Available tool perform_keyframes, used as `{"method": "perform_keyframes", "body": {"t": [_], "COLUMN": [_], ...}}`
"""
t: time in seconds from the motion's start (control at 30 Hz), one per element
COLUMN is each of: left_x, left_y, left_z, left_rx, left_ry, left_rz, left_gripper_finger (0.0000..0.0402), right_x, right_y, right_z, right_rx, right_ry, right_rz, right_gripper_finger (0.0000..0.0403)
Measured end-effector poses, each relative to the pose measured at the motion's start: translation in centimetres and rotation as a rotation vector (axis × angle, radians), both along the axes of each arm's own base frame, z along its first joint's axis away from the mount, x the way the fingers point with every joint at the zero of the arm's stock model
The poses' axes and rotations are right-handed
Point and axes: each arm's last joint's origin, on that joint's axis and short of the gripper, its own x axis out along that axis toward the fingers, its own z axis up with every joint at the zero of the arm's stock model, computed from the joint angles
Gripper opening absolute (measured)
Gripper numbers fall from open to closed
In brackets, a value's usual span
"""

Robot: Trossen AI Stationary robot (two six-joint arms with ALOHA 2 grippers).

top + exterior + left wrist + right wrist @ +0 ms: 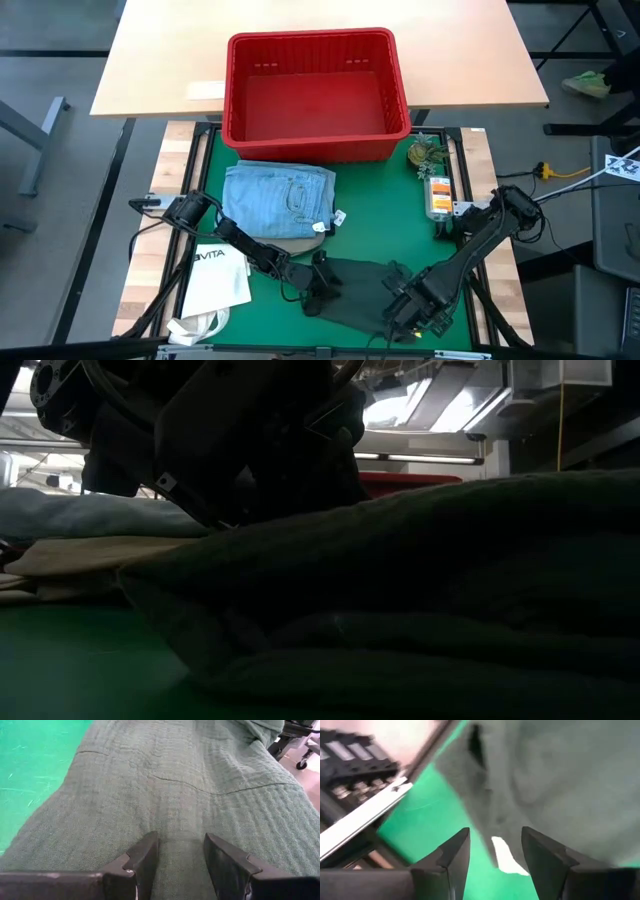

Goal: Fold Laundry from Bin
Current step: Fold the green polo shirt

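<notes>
A dark green piece [360, 282] of laundry lies spread on the green mat near the table's front edge. My left gripper [315, 285] [180, 840] is open at that piece's left end, slanting down from the table's left. My right gripper [410, 312] [492, 837] hangs open above the piece's near right corner, pointing down, with nothing between its fingers; a white label [507, 857] shows below it. Folded light blue jeans [280, 195] lie on a tan garment [290, 245] behind my left arm. The red bin [310, 40] stands at the back with nothing in it. My left gripper's open fingers [145, 855] lie low over the top of the dark green piece [175, 795] near its left end, coming slanting down from the table's left. The cloth lies flat in the gap with no fold raised. Whether the fingertips press it, I cannot tell.
A white VITA tote bag [220, 275] lies at the front left beside my left arm. Small items, one orange [438, 195] and one green [425, 152], sit along the mat's right edge. Bare mat [390, 215] shows between the jeans and those items.
</notes>
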Motion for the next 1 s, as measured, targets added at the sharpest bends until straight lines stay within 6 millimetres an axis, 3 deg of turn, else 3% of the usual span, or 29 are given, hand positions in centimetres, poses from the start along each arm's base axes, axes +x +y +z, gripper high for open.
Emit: {"method": "perform_keyframes", "body": {"t": [0.2, 0.4, 0.67, 0.87, 1.0], "left_x": [0.0, 0.0, 0.0, 0.0, 0.0], "left_y": [0.0, 0.0, 0.0, 0.0, 0.0], "left_z": [0.0, 0.0, 0.0, 0.0, 0.0], "left_rx": [0.000, -0.001, 0.000, -0.001, -0.001], "left_ry": [0.000, 0.000, -0.001, -0.001, -0.001], "left_rz": [0.000, 0.000, 0.001, 0.001, 0.001], "left_gripper_finger": [0.0159, 0.0159, 0.0159, 0.0159, 0.0159], "right_x": [0.0, -0.2, 1.2, 2.4, 1.5], "right_y": [-0.4, -0.3, -0.4, 0.5, 1.4], "right_z": [0.4, 0.5, 0.7, 0.8, -0.6], "right_rx": [-0.091, -0.038, -0.209, -0.121, -0.108], "right_ry": [-0.069, -0.022, -0.305, -0.442, -0.428], "right_rz": [-0.071, -0.054, -0.109, -0.137, -0.104], "right_gripper_finger": [0.0179, 0.0179, 0.0179, 0.0179, 0.0179]}}
